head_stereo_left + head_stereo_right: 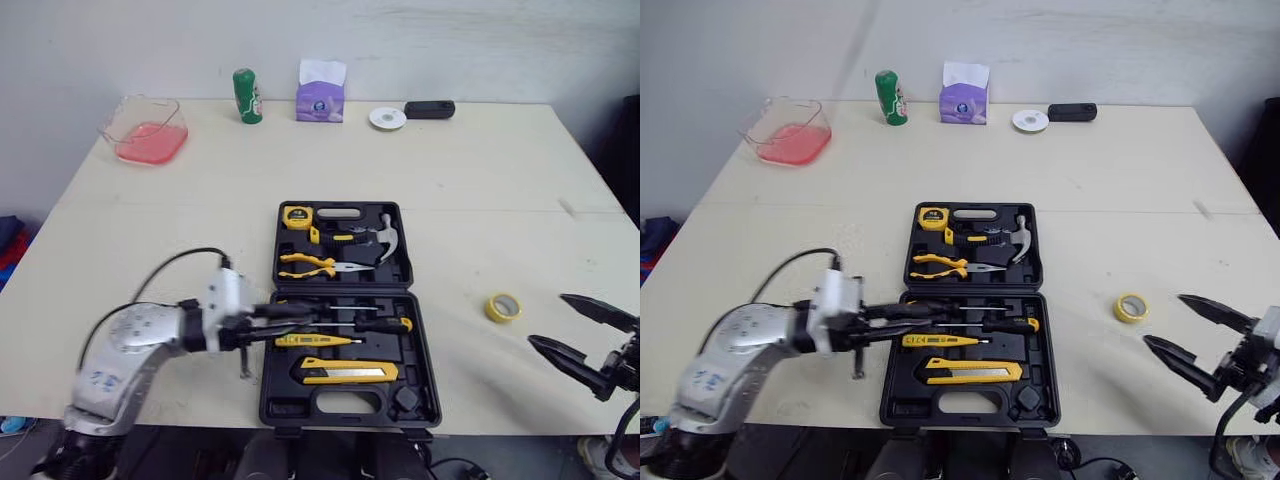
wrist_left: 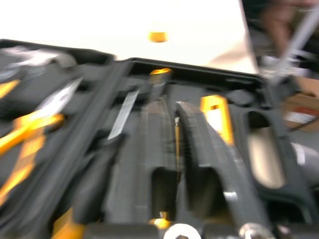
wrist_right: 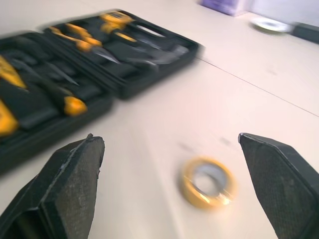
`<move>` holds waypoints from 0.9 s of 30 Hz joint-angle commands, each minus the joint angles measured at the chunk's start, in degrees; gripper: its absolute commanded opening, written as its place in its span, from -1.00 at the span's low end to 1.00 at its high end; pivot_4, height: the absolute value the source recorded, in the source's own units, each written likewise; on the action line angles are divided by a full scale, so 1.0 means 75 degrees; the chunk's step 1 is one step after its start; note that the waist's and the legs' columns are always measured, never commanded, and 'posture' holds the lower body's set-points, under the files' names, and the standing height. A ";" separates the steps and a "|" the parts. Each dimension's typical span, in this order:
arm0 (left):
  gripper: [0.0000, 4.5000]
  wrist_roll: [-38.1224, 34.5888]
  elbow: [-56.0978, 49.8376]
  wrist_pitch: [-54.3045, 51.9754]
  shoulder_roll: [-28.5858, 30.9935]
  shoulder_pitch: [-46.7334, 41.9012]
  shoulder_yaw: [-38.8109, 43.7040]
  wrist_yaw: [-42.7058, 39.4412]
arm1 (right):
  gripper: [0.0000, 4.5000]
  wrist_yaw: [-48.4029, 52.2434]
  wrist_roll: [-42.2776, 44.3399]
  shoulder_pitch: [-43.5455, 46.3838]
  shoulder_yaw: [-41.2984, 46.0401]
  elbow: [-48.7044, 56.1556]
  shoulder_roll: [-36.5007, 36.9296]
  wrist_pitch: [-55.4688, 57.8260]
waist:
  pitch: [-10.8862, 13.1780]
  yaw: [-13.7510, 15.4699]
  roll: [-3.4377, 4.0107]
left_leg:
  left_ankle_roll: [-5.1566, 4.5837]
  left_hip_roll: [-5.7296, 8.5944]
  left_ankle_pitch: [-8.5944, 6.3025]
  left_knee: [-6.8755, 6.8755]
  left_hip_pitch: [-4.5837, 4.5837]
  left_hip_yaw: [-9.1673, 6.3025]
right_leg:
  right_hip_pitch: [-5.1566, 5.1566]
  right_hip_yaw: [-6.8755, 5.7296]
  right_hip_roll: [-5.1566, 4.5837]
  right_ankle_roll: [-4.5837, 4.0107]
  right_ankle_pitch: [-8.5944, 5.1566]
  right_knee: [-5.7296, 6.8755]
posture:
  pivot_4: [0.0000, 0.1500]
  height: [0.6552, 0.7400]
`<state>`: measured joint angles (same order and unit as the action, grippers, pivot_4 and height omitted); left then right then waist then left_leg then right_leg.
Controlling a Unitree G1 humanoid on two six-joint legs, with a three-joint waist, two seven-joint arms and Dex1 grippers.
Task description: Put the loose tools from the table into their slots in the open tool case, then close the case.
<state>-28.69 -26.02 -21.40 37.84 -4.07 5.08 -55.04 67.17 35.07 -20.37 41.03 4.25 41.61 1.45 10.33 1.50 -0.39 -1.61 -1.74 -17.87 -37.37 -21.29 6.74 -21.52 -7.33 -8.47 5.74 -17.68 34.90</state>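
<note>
The black tool case (image 1: pixel 345 400) lies open at the table's front centre. Its far half holds a tape measure (image 1: pixel 296 216), pliers (image 1: pixel 310 264) and a hammer (image 1: pixel 385 238). Its near half holds screwdrivers (image 1: pixel 385 324), a yellow tester (image 1: pixel 315 340) and a utility knife (image 1: pixel 345 372). My left gripper (image 1: pixel 305 322) reaches over the near half's left edge with its fingers (image 2: pixel 199 149) almost together; I make out nothing held. A yellow tape roll (image 1: pixel 503 307) lies right of the case, in front of my open right gripper (image 1: pixel 547 320).
Along the table's far edge stand a clear container of pink liquid (image 1: pixel 145 130), a green can (image 1: pixel 247 96), a purple tissue box (image 1: pixel 321 95), a white disc (image 1: pixel 387 118) and a black object (image 1: pixel 430 109). The case sits close to the table's front edge.
</note>
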 commanded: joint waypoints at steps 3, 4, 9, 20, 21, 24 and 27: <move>0.34 0.0036 0.0824 0.0775 0.0188 0.0909 0.2082 0.0411 | 1.00 -0.1083 -0.0945 0.0098 0.0653 -0.1411 -0.0015 -0.1020 | 0.0003 -0.0044 0.0006 | 0.0000 0.0000 -0.0001 0.0006 0.0002 0.0010 | -0.0007 0.0005 -0.0001 0.0000 0.0000 -0.0003 | 1.00 1.00; 0.57 0.0182 0.1084 0.0986 0.0221 0.1088 0.2394 0.0502 | 1.00 -0.1278 -0.1086 0.0131 0.0689 -0.1683 -0.0001 -0.1148 | 0.0004 -0.0050 0.0004 | 0.0002 -0.0005 -0.0003 0.0009 0.0005 0.0011 | -0.0008 0.0007 -0.0001 0.0000 0.0000 -0.0003 | 1.00 1.00; 0.98 0.0506 0.2135 0.1654 0.0134 0.1857 0.3503 0.0877 | 1.00 -0.1429 -0.1208 0.0320 0.0850 -0.3068 0.0052 -0.2005 | 0.0007 -0.0062 0.0010 | 0.0034 -0.0008 -0.0024 0.0024 0.0007 0.0011 | -0.0013 0.0008 -0.0004 -0.0006 -0.0003 -0.0012 | 1.00 1.00; 0.98 0.0470 0.4511 0.2361 -0.0214 0.2704 0.5494 0.2216 | 1.00 -0.3270 -0.2235 0.0590 0.0770 -0.7149 0.0984 -0.3626 | 0.0008 -0.0154 0.0008 | 0.0047 -0.0012 -0.0060 0.0027 0.0007 0.0020 | -0.0007 0.0009 -0.0012 -0.0001 -0.0004 -0.0047 | 1.00 1.00; 0.98 0.0390 0.4486 0.2338 -0.0241 0.2690 0.5507 0.2229 | 1.00 -0.3187 -0.2213 0.0645 0.0730 -0.7246 0.1008 -0.3702 | 0.0008 -0.0207 0.0008 | 0.0047 -0.0013 -0.0059 0.0027 0.0008 0.0020 | -0.0007 0.0009 -0.0012 -0.0002 -0.0004 -0.0045 | 1.00 1.00; 0.98 0.0239 0.4369 0.2314 -0.0285 0.2573 0.5447 0.2304 | 1.00 -0.2976 -0.2172 0.0806 0.0588 -0.7476 0.1025 -0.3911 | 0.0008 -0.0236 0.0009 | 0.0052 -0.0019 -0.0056 0.0030 0.0012 0.0019 | -0.0007 0.0011 -0.0011 -0.0004 -0.0003 -0.0040 | 1.00 1.00; 0.98 0.0415 0.4297 0.2384 -0.0355 0.2519 0.5284 0.2532 | 1.00 -0.2808 -0.2083 0.0986 0.0553 -0.7597 0.1007 -0.4029 | 0.0005 -0.0244 0.0014 | 0.0057 -0.0021 -0.0053 0.0029 0.0014 0.0019 | -0.0008 0.0011 -0.0010 -0.0006 -0.0002 -0.0032 | 1.00 1.00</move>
<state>-25.53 7.52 -4.48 35.45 14.66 44.32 -37.19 45.52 17.83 -12.89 44.87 -52.40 47.53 -27.45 10.36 -0.33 -0.29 -1.18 -1.90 -18.27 -37.15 -21.18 6.88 -21.59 -7.24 -8.55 5.69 -17.69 34.66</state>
